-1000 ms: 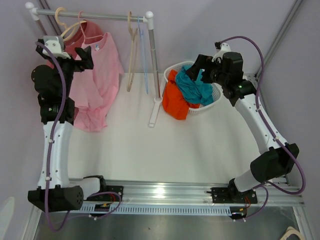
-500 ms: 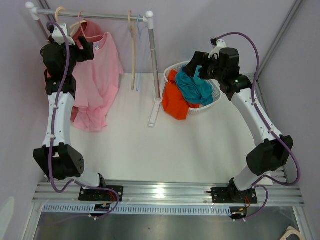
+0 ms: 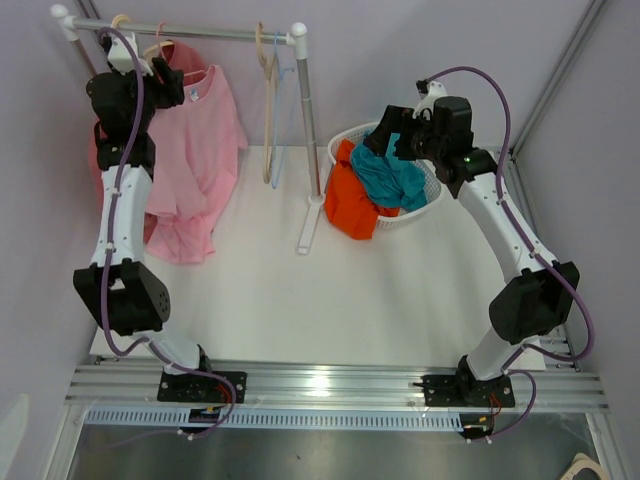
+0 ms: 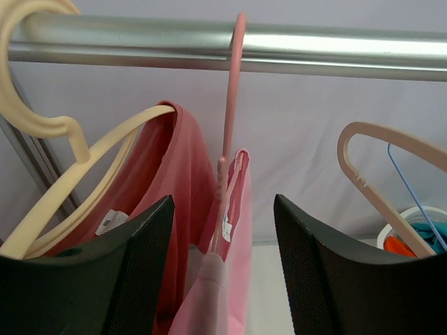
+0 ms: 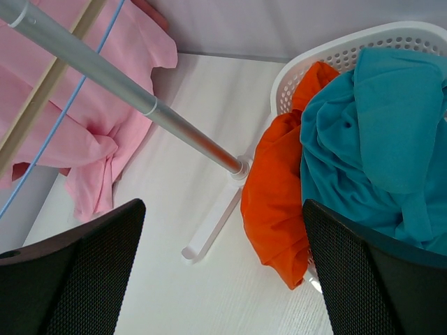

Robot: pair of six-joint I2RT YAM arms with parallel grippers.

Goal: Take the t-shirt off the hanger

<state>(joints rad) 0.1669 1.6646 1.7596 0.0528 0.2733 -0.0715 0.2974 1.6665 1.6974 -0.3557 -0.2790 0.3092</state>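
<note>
Pink t-shirt [image 3: 200, 150] on its pink hanger [image 4: 228, 105], hook over the metal rail [image 4: 314, 52] near the rail's left end, rack foot standing on the white table [image 3: 300, 290]. Left gripper [image 4: 222, 202] up at rail height, facing the hanger's neck. Its fingers [image 4: 143, 272] partly open and closing, grasping nothing, with the neck and the collar showing in the gap and touching neither. Just to the left, a cream hanger [image 4: 77, 181] carrying a red shirt [image 4: 174, 174]. To the right, an empty cream hanger [image 4: 377, 188] and a thin blue wire hanger [image 4: 412, 188]. Right gripper [image 5: 223, 204] well apart, raised beside the white basket [image 5: 335, 45], fingers released, nothing between them. In the basket, a teal garment [image 5: 377, 132] and an orange garment [image 5: 279, 188], the orange one spilling over the rim.
</note>
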